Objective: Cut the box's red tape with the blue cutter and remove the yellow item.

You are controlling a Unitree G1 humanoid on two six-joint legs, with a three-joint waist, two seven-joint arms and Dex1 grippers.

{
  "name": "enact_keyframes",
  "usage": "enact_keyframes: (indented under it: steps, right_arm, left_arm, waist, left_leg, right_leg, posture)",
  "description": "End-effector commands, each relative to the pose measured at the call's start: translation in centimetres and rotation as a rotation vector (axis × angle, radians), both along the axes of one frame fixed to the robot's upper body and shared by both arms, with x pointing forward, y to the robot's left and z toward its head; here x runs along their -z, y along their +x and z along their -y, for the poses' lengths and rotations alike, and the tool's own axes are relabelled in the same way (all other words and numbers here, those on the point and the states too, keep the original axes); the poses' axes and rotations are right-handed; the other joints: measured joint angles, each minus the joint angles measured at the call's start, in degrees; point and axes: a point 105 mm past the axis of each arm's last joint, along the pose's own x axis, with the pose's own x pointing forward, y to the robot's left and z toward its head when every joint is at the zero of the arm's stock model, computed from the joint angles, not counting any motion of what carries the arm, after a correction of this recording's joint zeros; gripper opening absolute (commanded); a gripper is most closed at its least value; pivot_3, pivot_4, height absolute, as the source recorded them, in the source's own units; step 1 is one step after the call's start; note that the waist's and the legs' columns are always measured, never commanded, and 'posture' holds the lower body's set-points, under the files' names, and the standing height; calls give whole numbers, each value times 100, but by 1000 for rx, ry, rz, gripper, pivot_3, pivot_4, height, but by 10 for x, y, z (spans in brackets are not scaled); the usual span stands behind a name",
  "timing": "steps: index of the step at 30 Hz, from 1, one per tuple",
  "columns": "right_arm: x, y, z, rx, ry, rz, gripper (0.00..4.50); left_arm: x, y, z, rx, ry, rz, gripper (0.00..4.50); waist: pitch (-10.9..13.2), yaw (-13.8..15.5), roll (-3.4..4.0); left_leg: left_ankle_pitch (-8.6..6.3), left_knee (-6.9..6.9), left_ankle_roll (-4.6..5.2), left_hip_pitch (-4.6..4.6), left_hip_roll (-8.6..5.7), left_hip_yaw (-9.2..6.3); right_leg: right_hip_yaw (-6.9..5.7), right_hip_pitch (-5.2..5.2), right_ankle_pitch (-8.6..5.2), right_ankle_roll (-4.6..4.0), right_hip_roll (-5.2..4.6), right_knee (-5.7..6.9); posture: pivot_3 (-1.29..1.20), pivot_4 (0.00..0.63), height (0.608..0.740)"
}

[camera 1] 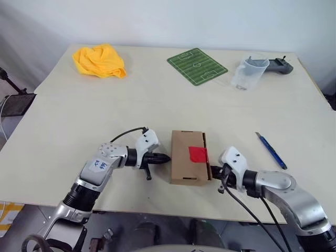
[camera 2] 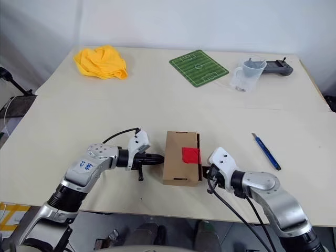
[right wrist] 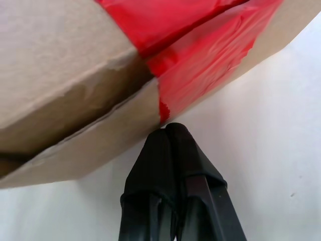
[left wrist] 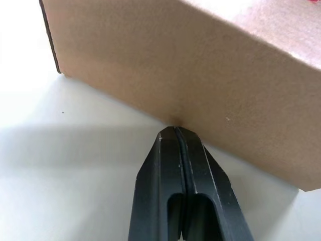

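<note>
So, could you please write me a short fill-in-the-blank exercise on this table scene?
1. The red tape sits on the brown ____.
2. The blue cutter lies on the table, held by ____ hand.
3. Both the left hand and the right hand have their fingers ____, tips at opposite sides of the box.
4. The yellow cloth lies at the table's far ____ corner.

Missing words: box; neither; shut; left

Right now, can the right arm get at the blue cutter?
Probably yes. The blue cutter lies alone on the table, beside the right arm, with nothing between. But the right gripper is shut against the box, so it must back off and open first.
</note>
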Motion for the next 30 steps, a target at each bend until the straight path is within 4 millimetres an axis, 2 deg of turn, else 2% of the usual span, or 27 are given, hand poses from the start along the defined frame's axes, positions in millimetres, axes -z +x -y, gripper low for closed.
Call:
enact_keyframes:
  steps: [1, 3, 5, 6, 7, 8, 10, 12, 14, 15, 18, 20, 25, 30]
  right_arm:
    - [-13, -9, 12, 9, 15, -7, 18]
    - [-28, -13, 23, 50, 73, -34, 18]
    - [-58, -15, 38, 113, 172, -70, 390]
    - [-66, -17, 43, 133, 187, -86, 640]
    - [-75, -20, 45, 135, 208, -124, 952]
    - [-80, -18, 47, 168, 224, -160, 1284]
    - [-76, -20, 54, 235, 201, -298, 1943]
    - [-74, -19, 55, 247, 194, -393, 2672]
    - [-83, -7, 47, 231, 275, -409, 3387]
    - [-86, -2, 43, 226, 298, -417, 3660]
    - [-90, 5, 35, 243, 326, -439, 3660]
    - [-92, 10, 26, 283, 360, -457, 3660]
    - [-90, 13, 16, 350, 364, -478, 3660]
    - [-84, 12, 9, 355, 350, -483, 3660]
  left_arm:
    - [-2, -5, -19, 18, 33, 7, 0]
    - [-9, -7, -37, 35, 45, 29, 0]
    - [-27, -15, -68, 168, 157, 148, 0]
    - [-33, -21, -75, 242, 204, 185, 0]
    - [-50, -24, -76, 266, 157, 172, 0]
    - [-75, -21, -68, 261, 55, 177, 0]
    - [-99, -20, -54, 304, -27, 163, 0]
    - [-106, -14, -44, 323, -18, 185, 0]
    - [-116, -8, -18, 349, -78, 210, 0]
    - [-118, -6, -5, 362, -100, 216, 0]
    - [-112, -2, 15, 364, -108, 190, 0]
    - [-95, -3, 27, 384, -59, 179, 0]
    - [-77, -3, 42, 381, -12, 162, 0]
    - [-66, -5, 45, 380, 31, 147, 0]
  waist:
    - [0, -4, 0]
    - [0, -16, 0]
    - [3, -58, -2]
    - [4, -77, -2]
    - [6, -90, 0]
    - [6, -88, 2]
    - [8, 2, -2]
    - [7, 43, -2]
    - [7, 16, -3]
    - [7, 2, -3]
    - [8, -20, -5]
    - [9, -51, -7]
    - [18, -62, -22]
    - [18, -15, -22]
  left_leg:
    - [0, -1, 0, 0, 0, 0]
    - [0, -8, 0, 0, 3, 0]
    - [-1, -11, -5, 0, 11, 3]
    - [-3, -11, -15, -2, 23, 4]
    - [-4, -12, -20, -2, 30, 4]
    - [-7, -13, -26, 2, 34, 2]
    - [-9, -18, -29, 4, 37, -28]
    - [-8, -18, -32, -4, 32, -60]
    - [-8, -27, -29, -3, 18, -65]
    - [-5, -32, -22, -4, 8, -59]
    - [6, -41, -7, -7, -6, -45]
    - [7, -61, -5, -6, -6, -34]
    - [7, -63, -2, -8, 2, -13]
    - [17, -58, 11, -10, 6, 4]
  right_leg:
    - [0, 0, 0, 0, 0, -1]
    - [1, -1, 0, 0, -1, -7]
    - [5, -3, -1, -2, -11, -12]
    - [5, -6, -1, -4, -18, -20]
    - [4, -5, -2, -8, -17, -22]
    - [4, -7, -8, -26, -22, -35]
    - [7, 9, -10, -35, -34, -41]
    - [-9, 12, -9, -42, -42, -42]
    - [-11, 15, -12, -47, -46, -40]
    - [-10, 14, -10, -45, -48, -30]
    - [-14, 7, -7, -38, -41, -24]
    - [-29, -8, -7, -38, -12, -23]
    - [-70, -8, -6, -35, -10, -35]
    - [-61, 0, 8, -9, -10, -58]
  posture:
    - [0, 150, 740]
    - [0, 150, 740]
    - [0, 150, 740]
    - [0, 150, 740]
    - [0, 150, 740]
    - [0, 150, 740]
    - [0, 150, 740]
    - [0, 150, 740]
    - [0, 150, 740]
    - [0, 150, 740]
    - [0, 150, 740]
    - [0, 150, 740]
    - [0, 150, 740]
    - [0, 150, 740]
